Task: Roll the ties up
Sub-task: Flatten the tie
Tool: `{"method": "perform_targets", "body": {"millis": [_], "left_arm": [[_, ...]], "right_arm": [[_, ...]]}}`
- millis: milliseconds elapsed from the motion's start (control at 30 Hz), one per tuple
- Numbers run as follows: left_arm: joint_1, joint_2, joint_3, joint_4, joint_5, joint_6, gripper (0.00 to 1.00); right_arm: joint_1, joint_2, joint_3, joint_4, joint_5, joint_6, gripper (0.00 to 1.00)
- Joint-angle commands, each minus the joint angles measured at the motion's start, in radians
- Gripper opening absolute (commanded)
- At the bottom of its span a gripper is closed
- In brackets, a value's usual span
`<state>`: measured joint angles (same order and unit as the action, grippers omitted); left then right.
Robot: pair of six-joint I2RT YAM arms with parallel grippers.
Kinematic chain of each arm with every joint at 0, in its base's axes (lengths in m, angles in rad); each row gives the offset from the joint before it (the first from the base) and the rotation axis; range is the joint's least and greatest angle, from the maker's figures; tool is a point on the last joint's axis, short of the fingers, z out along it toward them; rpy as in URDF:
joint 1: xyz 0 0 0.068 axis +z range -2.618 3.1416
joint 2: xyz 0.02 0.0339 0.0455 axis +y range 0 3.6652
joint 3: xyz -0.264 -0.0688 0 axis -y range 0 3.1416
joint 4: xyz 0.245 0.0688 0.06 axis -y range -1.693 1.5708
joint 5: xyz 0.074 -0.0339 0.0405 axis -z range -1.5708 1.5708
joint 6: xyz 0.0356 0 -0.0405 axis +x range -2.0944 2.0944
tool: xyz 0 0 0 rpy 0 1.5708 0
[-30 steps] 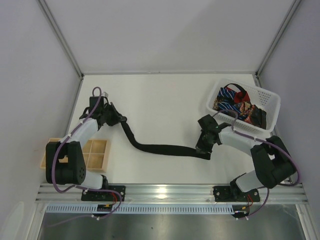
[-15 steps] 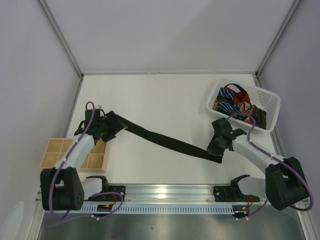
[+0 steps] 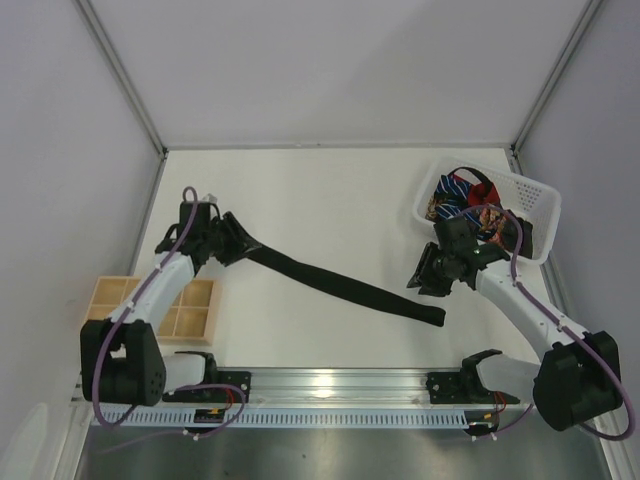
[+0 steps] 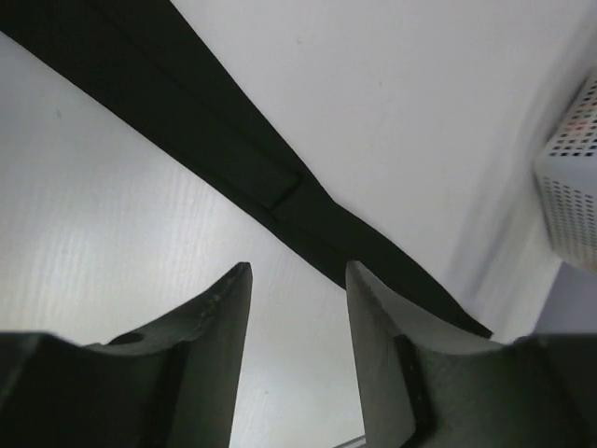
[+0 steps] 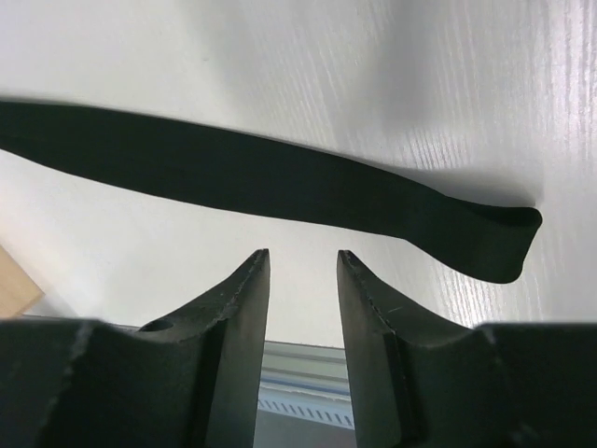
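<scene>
Since half a second ago I've let go with both arms. The black tie (image 3: 340, 285) now lies flat on the table (image 3: 330, 190), running from 10 to 4 o'clock. The left gripper (image 3: 238, 244) is spread and empty at its 10 o'clock end. The right gripper (image 3: 423, 281), jaws apart, has backed off toward 12 o'clock.

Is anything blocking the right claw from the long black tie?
Nothing visible does. The long black fabric tie lies flat on the white table, just ahead of the right gripper, whose jaws stand open and empty, with only bare table between.
</scene>
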<state>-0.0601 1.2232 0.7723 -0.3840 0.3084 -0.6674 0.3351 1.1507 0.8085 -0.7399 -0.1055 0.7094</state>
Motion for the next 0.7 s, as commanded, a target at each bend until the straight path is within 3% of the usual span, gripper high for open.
{"method": "perform_targets", "body": {"millis": [0, 133, 433, 667], "left_arm": [[0.0, 0.067, 0.14, -0.038, -0.109, 0.076, 0.54], [0.034, 0.248, 0.359, -0.183, -0.196, 0.178, 0.43], [0.126, 0.547, 0.557, -0.285, -0.388, 0.132, 0.49], [0.125, 0.656, 0.59, -0.26, -0.394, 0.061, 0.46]], "right_arm": [[-0.007, 0.049, 0.049, -0.049, -0.071, -0.068, 0.4], [-0.007, 0.05, 0.049, -0.073, -0.059, -0.067, 0.24], [-0.011, 0.08, 0.044, -0.067, -0.069, -0.004, 0.31], [-0.01, 0.058, 0.044, -0.026, -0.095, 0.021, 0.31]]}}
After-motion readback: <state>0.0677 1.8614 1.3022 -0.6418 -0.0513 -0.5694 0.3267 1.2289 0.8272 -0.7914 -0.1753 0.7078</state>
